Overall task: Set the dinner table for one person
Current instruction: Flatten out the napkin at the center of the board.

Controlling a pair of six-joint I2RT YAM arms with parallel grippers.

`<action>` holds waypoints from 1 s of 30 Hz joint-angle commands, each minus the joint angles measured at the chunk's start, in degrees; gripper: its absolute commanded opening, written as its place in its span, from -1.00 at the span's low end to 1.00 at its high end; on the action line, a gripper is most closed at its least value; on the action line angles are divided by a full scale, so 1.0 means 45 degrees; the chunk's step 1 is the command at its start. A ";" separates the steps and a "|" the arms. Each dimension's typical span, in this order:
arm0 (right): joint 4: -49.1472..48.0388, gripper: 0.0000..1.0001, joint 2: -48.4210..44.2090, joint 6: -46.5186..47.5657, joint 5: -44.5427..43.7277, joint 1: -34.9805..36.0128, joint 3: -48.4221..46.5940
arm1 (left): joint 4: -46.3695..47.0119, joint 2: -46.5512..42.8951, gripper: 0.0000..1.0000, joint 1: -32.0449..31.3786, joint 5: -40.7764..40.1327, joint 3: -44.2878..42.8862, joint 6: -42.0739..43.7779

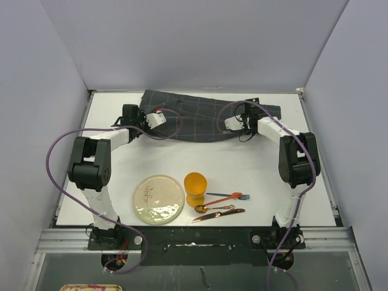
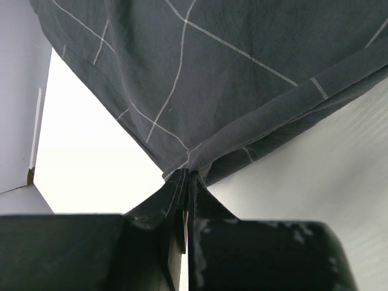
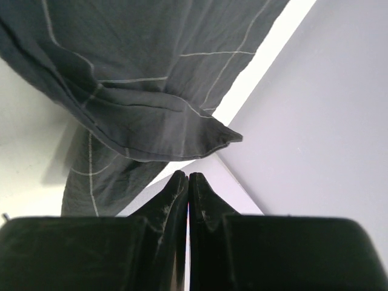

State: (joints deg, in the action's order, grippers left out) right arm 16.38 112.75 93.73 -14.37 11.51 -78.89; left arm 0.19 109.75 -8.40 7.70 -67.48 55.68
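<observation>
We are starting with the orange cup (image 1: 195, 188): it is standing upright well nearer the robot's base than both hands, showing only its own orange inside. The pale plate (image 1: 159, 199) is lying just beside it, carrying nothing, and a fork (image 1: 230, 196), spoon (image 1: 212, 208) and knife (image 1: 218, 214) are lying on the cup's other side. The left hand (image 2: 187, 177) is clenching an edge of the dark grid cloth (image 1: 200, 118). The right hand (image 3: 187, 177) is pinching shut on nothing, with a cloth corner just ahead of its tips. The white surface (image 1: 254, 170) is stretching beneath both hands.
</observation>
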 commanded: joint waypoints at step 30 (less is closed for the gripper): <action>0.0802 -0.39 0.0516 -0.1516 -0.0516 0.0465 -0.0945 | -0.0093 0.0231 -1.00 0.0149 0.0040 -0.0746 0.0324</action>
State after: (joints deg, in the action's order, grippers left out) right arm 21.67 113.71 88.40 -15.57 12.99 -80.93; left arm -1.08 109.75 -8.40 7.70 -68.29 56.58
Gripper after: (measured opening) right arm 0.303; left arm 0.007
